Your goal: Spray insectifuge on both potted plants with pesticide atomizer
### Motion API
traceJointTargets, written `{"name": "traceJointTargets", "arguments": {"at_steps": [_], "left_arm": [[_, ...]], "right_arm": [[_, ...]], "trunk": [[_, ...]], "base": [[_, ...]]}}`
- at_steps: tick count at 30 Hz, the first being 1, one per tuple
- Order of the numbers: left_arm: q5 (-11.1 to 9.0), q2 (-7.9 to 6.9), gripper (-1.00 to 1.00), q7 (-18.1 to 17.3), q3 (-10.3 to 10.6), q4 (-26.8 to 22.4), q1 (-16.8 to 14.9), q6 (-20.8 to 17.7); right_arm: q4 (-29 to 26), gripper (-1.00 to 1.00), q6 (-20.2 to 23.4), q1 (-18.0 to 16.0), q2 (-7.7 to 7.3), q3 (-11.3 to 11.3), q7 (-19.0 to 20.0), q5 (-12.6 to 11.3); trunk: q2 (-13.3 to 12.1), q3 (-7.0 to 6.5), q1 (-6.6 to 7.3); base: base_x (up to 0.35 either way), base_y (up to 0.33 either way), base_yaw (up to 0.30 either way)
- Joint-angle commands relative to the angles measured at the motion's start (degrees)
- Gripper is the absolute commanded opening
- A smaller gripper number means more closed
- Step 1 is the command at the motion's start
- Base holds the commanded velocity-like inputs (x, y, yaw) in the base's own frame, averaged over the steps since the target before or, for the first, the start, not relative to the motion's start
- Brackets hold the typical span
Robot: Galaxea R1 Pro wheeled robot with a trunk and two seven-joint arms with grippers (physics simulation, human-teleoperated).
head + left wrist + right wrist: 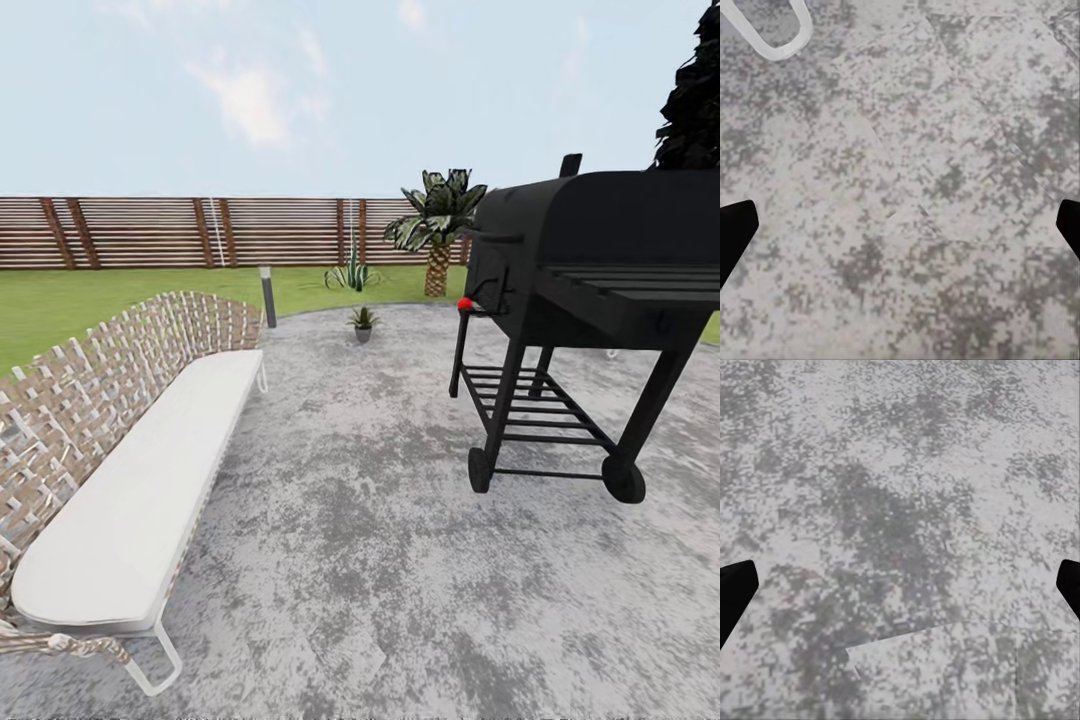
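stage: en route on patio [400,560] | tools: left [900,225] wide, empty; right [900,585] wide, empty | one potted plant [362,321] ahead | left: find atomizer, spray both

From the head camera we looked forward and slightly down across the grey mottled paved patio [380,520], with the white-cushioned woven bench [130,500] close at the left edge and the black wheeled barbecue grill [580,300] close at the right. That view reached far, to the brown slatted fence [200,232] and the sky above it. The left wrist camera faced straight down at the same paving [907,187] from close range, with a white curved tube [776,41] at one corner. The right wrist camera likewise looked down on the mottled paving [900,510] from near. All three views shared the patio surface.
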State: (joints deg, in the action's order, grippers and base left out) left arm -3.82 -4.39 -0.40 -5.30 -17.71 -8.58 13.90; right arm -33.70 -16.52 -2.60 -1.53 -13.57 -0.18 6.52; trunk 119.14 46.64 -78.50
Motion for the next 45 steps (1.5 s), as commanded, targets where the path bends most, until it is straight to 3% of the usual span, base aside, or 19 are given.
{"name": "traceJointTargets", "arguments": {"at_steps": [1, 21, 31, 45], "left_arm": [[-0.40, 0.00, 1.00, -0.04, 0.02, 0.05, -0.03, 0.17], [-0.40, 0.00, 1.00, -0.04, 0.04, 0.03, -0.02, 0.16], [-0.24, -0.14, 1.00, -0.04, 0.20, 0.05, 0.02, 0.25], [-0.38, -0.34, 1.00, -0.04, 0.12, 0.05, 0.05, 0.25]], "right_arm": [[0.04, 1.00, -0.18, -0.04, 0.03, -0.23, -0.01, 0.60], [0.04, 1.00, -0.18, -0.04, 0.03, -0.22, 0.00, 0.60], [0.04, 1.00, -0.26, -0.04, 0.03, -0.17, -0.06, 0.60], [-0.05, 1.00, -0.26, -0.04, 0.03, -0.05, 0.00, 0.69]], "trunk": [[0.44, 0.33, -0.21], [8.46, 5.04, -4.61], [8.46, 5.25, -4.61], [8.46, 5.25, -4.61]], "base": [[0.000, 0.000, 0.000], [0.000, 0.000, 0.000], [0.020, 0.000, 0.000], [0.289, -0.119, 0.000]]}}
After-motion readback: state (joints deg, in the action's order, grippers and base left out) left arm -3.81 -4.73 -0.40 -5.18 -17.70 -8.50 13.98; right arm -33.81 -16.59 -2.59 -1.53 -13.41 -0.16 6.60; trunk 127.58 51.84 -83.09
